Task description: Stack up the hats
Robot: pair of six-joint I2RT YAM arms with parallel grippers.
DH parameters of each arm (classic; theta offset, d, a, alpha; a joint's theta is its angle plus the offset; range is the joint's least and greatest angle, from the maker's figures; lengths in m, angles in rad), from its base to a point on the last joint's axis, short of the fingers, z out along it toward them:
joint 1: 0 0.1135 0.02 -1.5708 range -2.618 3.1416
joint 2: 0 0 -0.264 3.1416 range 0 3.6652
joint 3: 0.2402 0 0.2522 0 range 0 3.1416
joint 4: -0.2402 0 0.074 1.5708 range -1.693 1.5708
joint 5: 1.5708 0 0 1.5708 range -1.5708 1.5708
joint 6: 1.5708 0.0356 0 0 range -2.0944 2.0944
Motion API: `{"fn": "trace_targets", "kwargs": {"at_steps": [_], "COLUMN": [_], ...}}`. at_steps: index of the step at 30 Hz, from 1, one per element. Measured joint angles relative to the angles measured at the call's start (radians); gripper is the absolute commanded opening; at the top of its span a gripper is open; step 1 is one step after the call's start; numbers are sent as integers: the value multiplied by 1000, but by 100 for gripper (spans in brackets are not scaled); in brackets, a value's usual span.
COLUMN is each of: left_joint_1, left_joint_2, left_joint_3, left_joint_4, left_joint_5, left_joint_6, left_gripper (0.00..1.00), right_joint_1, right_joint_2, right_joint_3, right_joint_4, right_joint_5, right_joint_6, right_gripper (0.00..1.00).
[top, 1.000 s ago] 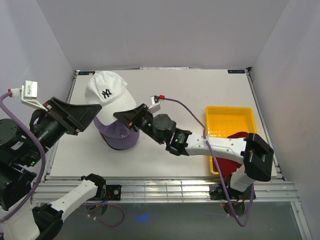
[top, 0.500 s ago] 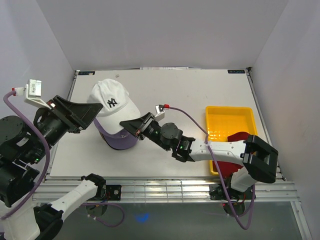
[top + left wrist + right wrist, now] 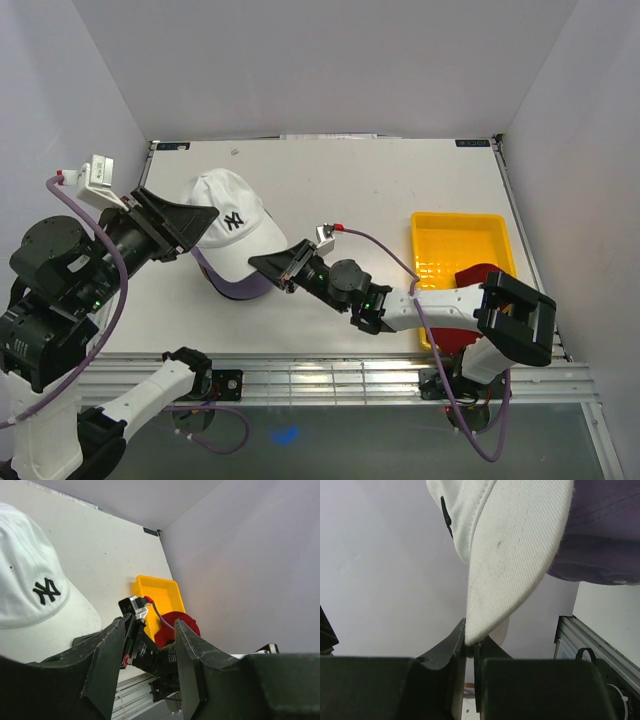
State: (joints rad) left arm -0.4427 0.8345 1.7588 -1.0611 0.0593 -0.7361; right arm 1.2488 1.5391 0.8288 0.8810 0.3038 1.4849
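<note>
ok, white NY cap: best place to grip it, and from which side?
The brim tip, from the right arm's side. On the white cap the brim is a thin, flat flap jutting toward the right end effector, which pinches it edge-on. The crown is a soft dome, likely too wide to pinch.

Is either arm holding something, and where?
The right gripper pinches the white cap by its brim tip; the left gripper is open, holding nothing.
</note>
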Motion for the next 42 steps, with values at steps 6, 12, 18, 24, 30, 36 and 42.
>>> {"fn": "trace_targets", "kwargs": {"at_steps": [6, 12, 18, 24, 30, 36, 42], "left_joint_1": [-3, -5, -5, -5, -5, -5, -5], "left_joint_2": [13, 46, 85, 91, 95, 100, 100], "left_joint_3": [-50, -35, 35, 74, 103, 124, 121], "left_joint_4": [7, 4, -10, -27, -43, -47, -47], "left_joint_5": [0, 0, 5, 8, 8, 8, 8], "left_joint_6": [3, 16, 39, 56, 63, 67, 67], "left_gripper": [55, 55, 55, 55, 55, 55, 55], "right_joint_1": [0, 0, -8, -29, -38, -38, -37], "right_joint_2": [31, 53, 62, 78, 78, 95, 98], "right_joint_3": [-34, -5, 18, 135, 179, 179, 170], "right_joint_4": [74, 81, 116, 98, 97, 107, 138], "right_joint_5": [-4, -20, -29, -57, -57, -76, -80], "right_joint_6": [41, 40, 22, -28, -50, -28, -3], "right_gripper": [8, 8, 8, 8, 8, 8, 8]}}
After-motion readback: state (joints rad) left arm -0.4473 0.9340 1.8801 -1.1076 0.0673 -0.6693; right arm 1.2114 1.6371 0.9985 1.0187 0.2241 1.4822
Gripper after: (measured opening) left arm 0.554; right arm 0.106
